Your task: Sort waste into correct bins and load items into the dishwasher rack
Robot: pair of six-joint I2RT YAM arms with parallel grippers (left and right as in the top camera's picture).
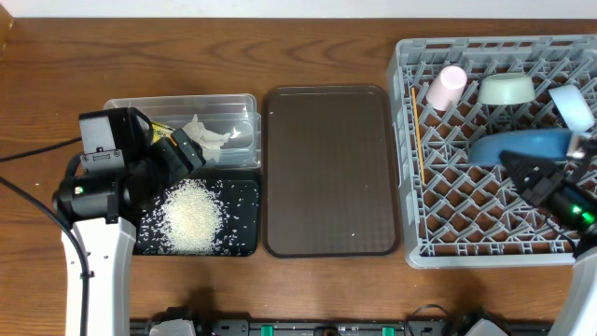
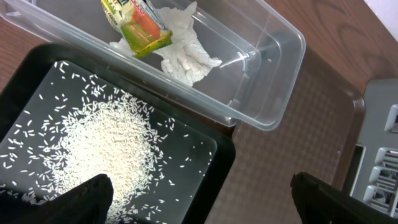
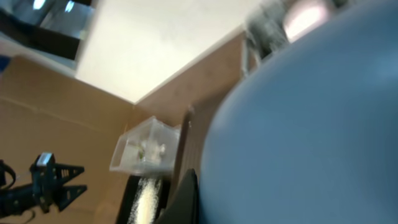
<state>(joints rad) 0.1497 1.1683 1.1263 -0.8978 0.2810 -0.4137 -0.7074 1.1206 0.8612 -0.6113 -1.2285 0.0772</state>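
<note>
Wrapper (image 2: 135, 28) lettering, visible only from the left wrist, is illegible; left gripper (image 2: 199, 186) gapes, right gripper (image 1: 518, 166) pinched closed on plate's rim.

L: white-and-black left arm (image 1: 98, 247) upright at left edge; black two-finger left gripper (image 1: 187, 149) spread wide, pointing right | R: black two-finger right gripper (image 1: 524, 168) closed tight, pointing left

Blur, cover and frame edges hiding things

The blue plate (image 3: 298, 124) is filling the right wrist view as a blur, leaving only one dark finger (image 3: 186, 199) showing. From overhead, the left hand (image 1: 187, 149) is covering most of the snack wrapper (image 1: 159, 126), and the picture's right edge is cutting off the rack (image 1: 494, 247) and light-blue bowl (image 1: 574, 107).
</note>
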